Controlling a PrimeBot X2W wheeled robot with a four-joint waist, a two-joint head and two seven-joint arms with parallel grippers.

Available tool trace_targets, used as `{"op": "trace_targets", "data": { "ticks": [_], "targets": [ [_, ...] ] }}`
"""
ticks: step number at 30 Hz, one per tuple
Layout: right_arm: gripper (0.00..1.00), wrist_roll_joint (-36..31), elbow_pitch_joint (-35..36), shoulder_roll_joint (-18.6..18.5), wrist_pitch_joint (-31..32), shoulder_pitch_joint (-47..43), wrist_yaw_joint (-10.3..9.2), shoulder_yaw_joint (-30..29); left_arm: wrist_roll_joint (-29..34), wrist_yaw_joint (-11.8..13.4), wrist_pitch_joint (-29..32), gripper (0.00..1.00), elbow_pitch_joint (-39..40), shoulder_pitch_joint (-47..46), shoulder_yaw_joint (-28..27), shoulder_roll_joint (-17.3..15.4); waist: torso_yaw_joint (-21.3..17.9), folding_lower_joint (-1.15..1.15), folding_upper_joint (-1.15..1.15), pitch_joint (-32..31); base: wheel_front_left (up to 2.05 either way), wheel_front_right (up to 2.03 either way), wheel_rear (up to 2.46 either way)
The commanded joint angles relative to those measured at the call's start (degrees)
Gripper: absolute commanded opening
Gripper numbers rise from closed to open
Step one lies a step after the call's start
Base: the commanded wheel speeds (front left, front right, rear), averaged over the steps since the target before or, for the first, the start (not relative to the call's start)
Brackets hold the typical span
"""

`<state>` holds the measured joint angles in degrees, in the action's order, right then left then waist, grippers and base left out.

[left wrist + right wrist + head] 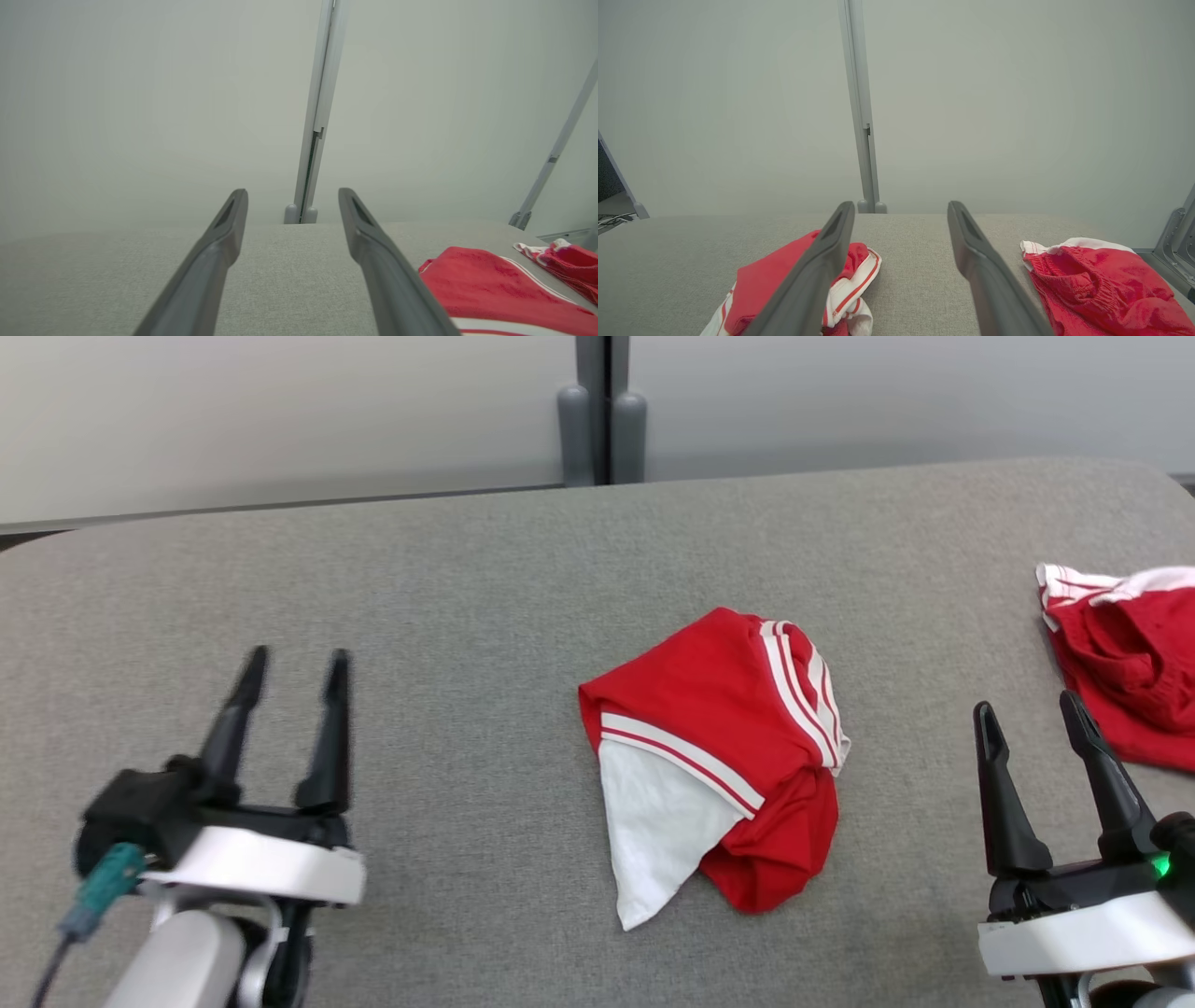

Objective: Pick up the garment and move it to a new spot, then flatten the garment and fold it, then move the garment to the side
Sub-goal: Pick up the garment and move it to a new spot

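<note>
garment (714,756) lies bunched mid-table (467,579), between my left gripper (297,660) and right gripper (1027,707), both with fingers apart and empty. flattening looks next to me: i'd pinch two opposite edges and draw them apart evenly. it's red, white-striped, a white layer poking out.

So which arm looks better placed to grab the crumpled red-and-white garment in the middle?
Probably the right: the right claw, open, stands closer to the garment. The left claw, also open, has a wider stretch of grey table to cross.
</note>
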<state>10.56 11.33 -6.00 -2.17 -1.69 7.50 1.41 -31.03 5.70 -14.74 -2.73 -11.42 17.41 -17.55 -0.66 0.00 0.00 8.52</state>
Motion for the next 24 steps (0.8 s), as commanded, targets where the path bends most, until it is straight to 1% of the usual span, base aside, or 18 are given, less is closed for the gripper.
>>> {"op": "trace_targets", "data": {
  "ticks": [1,4,7,14,19,24],
  "targets": [
    [1.00,-0.01,0.22,-0.17,0.24,-0.73,-0.02,-0.13,-0.10,0.35,-0.24,1.00,-0.27,0.89,-0.86,-0.50,1.28,0.00,0.00,-1.31,0.00,0.00,0.00],
    [1.00,0.27,0.57,-0.40,0.82,-1.47,-0.02,-0.24,-0.89,0.10,-0.37,1.00,-1.07,3.22,-4.03,-1.70,1.88,0.00,0.00,-2.22,0.00,0.00,0.00],
    [1.00,0.61,0.71,-0.71,1.23,-2.13,-0.02,-0.39,-0.35,0.10,-0.42,1.00,-0.89,5.00,-6.09,-2.89,2.15,0.00,0.00,-2.96,0.00,0.00,0.00],
    [1.00,1.29,-0.01,-1.28,2.05,-4.28,-0.02,-0.60,0.88,-1.50,-0.47,1.00,-0.42,9.18,-6.40,-3.10,2.02,0.00,0.00,-5.74,0.00,0.00,0.00],
    [1.00,2.06,-0.78,-1.93,2.10,-6.05,-0.02,-0.67,2.18,-0.48,-0.47,1.00,0.80,12.65,-5.26,-2.41,1.83,0.00,0.00,-8.32,0.00,0.00,0.00],
    [1.00,2.58,-0.98,-2.38,2.21,-7.25,-0.02,-0.65,2.99,1.22,-0.15,1.00,2.60,15.58,-4.64,-2.30,1.75,0.00,0.00,-9.29,0.00,0.00,0.00]
  ]
}}
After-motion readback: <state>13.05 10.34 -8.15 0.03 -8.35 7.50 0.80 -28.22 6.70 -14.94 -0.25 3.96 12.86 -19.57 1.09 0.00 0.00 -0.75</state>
